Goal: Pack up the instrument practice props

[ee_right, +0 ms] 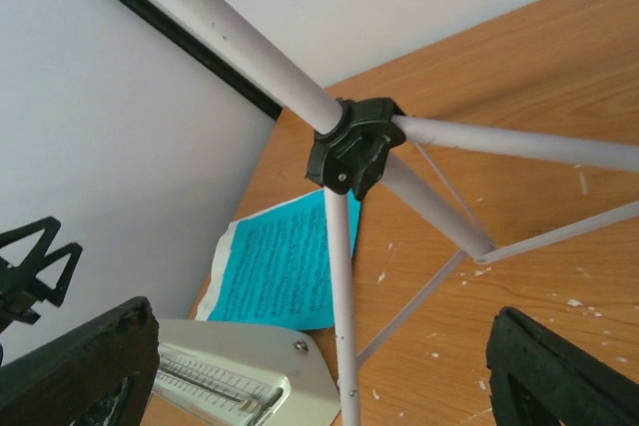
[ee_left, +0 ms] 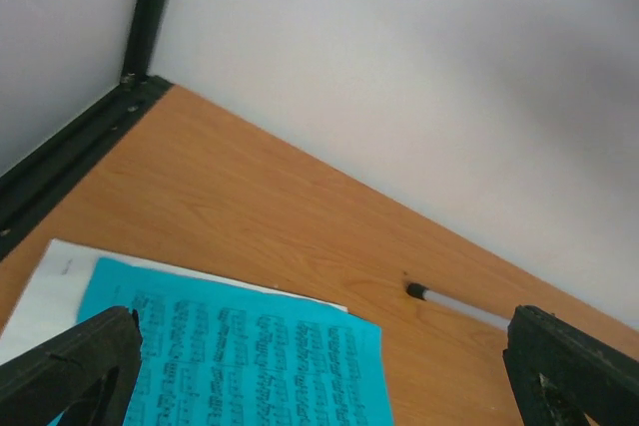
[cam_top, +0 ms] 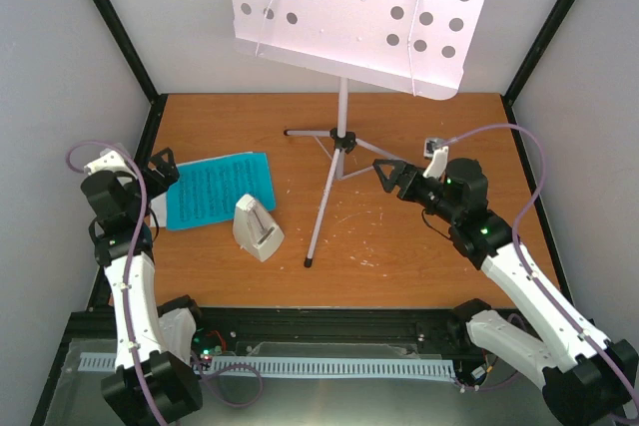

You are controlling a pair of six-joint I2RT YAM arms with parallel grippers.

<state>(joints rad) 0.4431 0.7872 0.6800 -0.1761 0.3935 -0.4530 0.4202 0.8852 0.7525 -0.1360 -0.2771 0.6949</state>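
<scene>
The white perforated music stand (cam_top: 349, 17) stands mid-table on thin tripod legs joined at a black hub (cam_top: 344, 137). Blue and white sheet-music pages (cam_top: 220, 190) lie flat at the left, and the white metronome (cam_top: 257, 228) stands at their near right corner. My left gripper (cam_top: 168, 171) hovers open at the pages' left edge, and in the left wrist view the blue sheet (ee_left: 250, 366) lies between its fingers (ee_left: 70, 366). My right gripper (cam_top: 389, 179) is open just right of the tripod. In the right wrist view the hub (ee_right: 354, 147) and one leg (ee_right: 344, 346) lie ahead between its wide jaws.
White walls and black frame posts (cam_top: 120, 37) close in the wooden table (cam_top: 419, 246) on three sides. The stand's desk overhangs the back of the table. One rubber-tipped leg (ee_left: 454, 304) lies along the table beyond the pages. The metronome (ee_right: 230, 376) sits just left of the near leg.
</scene>
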